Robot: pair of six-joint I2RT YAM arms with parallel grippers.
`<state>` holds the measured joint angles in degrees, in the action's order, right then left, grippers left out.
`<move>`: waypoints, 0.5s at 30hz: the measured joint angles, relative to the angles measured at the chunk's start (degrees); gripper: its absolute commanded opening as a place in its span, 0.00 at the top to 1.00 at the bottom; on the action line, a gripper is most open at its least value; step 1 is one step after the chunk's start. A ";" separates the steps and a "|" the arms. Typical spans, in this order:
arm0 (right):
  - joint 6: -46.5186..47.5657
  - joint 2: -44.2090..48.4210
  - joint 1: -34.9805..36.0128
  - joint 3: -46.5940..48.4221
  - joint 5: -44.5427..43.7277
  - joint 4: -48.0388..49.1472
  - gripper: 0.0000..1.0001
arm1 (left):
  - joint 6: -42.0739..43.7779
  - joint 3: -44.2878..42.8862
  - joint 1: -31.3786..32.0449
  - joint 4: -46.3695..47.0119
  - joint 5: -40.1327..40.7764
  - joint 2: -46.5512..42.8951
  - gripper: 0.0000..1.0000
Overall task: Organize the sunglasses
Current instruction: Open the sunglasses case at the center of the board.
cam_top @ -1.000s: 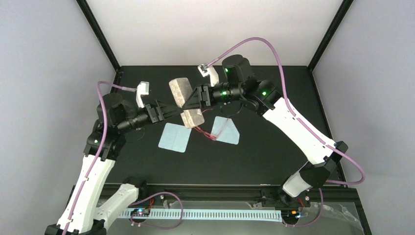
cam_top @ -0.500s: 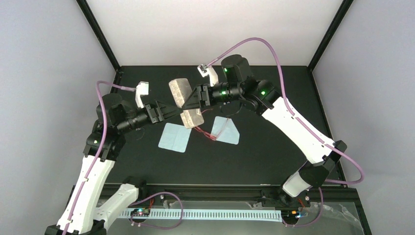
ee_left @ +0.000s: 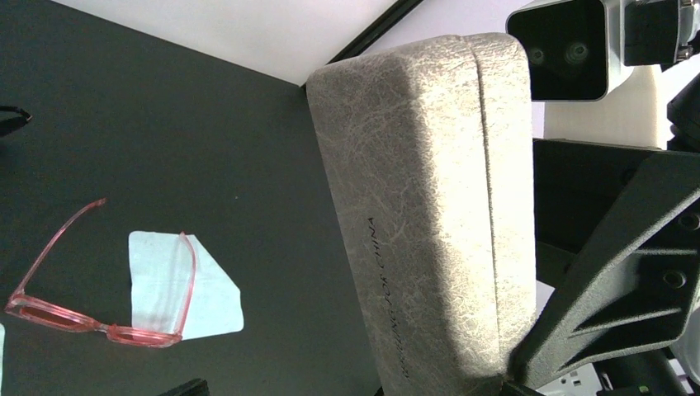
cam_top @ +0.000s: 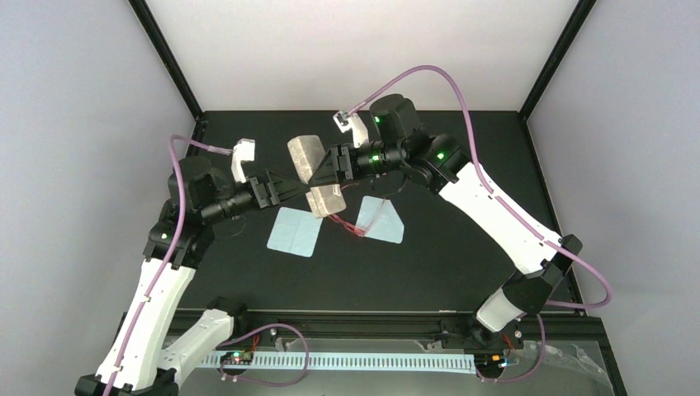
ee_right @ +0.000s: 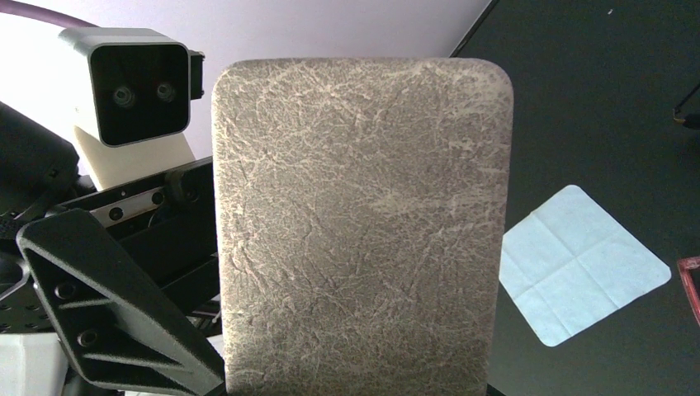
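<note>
Right claw [cam_top: 324, 173] pinches the grey case [ee_right: 363, 231] aloft; left claw [cam_top: 285, 186] stands spread beside it. Below the case, the sunglasses [ee_left: 91, 323] lie open on the tabletop [cam_top: 413, 272]. Light, thin, likely fragile: grip the front frame, not the arms.

From above, the grey case [cam_top: 316, 175] hides part of the sunglasses [cam_top: 351, 227]; the right wrist view's edge cuts them to a sliver. There, the case covers the right gripper's [cam_top: 324, 173] jaws.

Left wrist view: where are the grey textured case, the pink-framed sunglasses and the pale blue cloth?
Grey textured case [ee_left: 429, 214]: left wrist view, broad side.
Pink-framed sunglasses [ee_left: 103, 328]: left wrist view, bridge.
Pale blue cloth [ee_left: 215, 301]: left wrist view, right part.
</note>
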<state>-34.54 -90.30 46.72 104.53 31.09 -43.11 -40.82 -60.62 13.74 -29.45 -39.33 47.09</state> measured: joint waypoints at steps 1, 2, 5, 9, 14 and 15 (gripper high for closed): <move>0.07 -0.09 0.00 0.00 -0.22 -0.15 0.81 | 0.11 0.00 0.13 -0.17 0.24 0.07 0.09; 0.13 -0.13 0.02 -0.02 -0.44 -0.28 0.81 | 0.15 0.00 0.17 -0.37 0.46 0.17 0.09; 0.15 -0.20 0.02 -0.11 -1.09 -0.61 0.81 | 0.22 0.02 0.26 -0.87 0.98 0.46 0.09; 0.31 -0.20 -0.02 -0.13 -1.95 -0.94 0.81 | 0.26 0.00 0.28 -1.75 1.90 0.68 0.09; 0.44 -0.20 -0.31 -0.13 -2.43 -1.29 0.83 | 0.57 0.00 0.28 -2.69 3.02 1.05 0.10; 0.44 -0.20 -0.37 -0.13 -2.51 -1.42 0.84 | 0.68 0.00 0.28 -2.93 3.26 1.09 0.09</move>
<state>-34.11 -90.50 46.35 104.40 28.58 -44.53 -40.14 -60.62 14.02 -32.38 -36.07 48.18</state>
